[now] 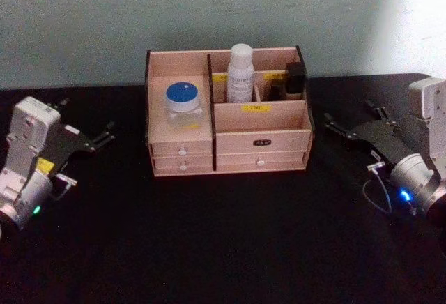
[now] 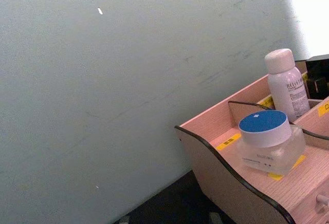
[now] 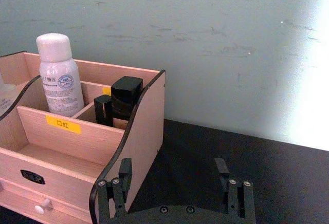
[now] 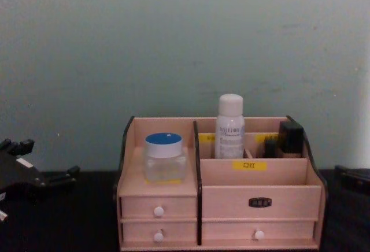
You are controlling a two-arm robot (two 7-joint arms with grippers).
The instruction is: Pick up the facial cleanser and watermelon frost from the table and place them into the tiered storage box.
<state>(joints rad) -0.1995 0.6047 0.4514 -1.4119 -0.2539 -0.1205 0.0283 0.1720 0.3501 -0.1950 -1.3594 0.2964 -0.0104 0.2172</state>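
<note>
From the head view, the storage box (image 1: 229,139) stands at the back of the black table (image 1: 223,248), against the pale wall (image 1: 209,11). A clear jar with a blue lid (image 1: 184,107) sits in its left compartment, a white bottle (image 1: 240,74) stands upright in a rear middle compartment, and a black item (image 1: 295,79) is at the rear right. The left gripper (image 1: 97,139) rests well left of the box with its fingers spread wide and empty. The right gripper (image 1: 348,124) lies well to the right, also spread wide and empty.

The left wrist view shows the jar (image 2: 267,141) and the bottle (image 2: 287,84) inside the box.

The right wrist view shows the right gripper's fingers (image 3: 125,170) wide apart beside the box's right wall.

The chest view shows the box (image 4: 219,206) from the front, two small drawers with white knobs under the left side and one under the right.
</note>
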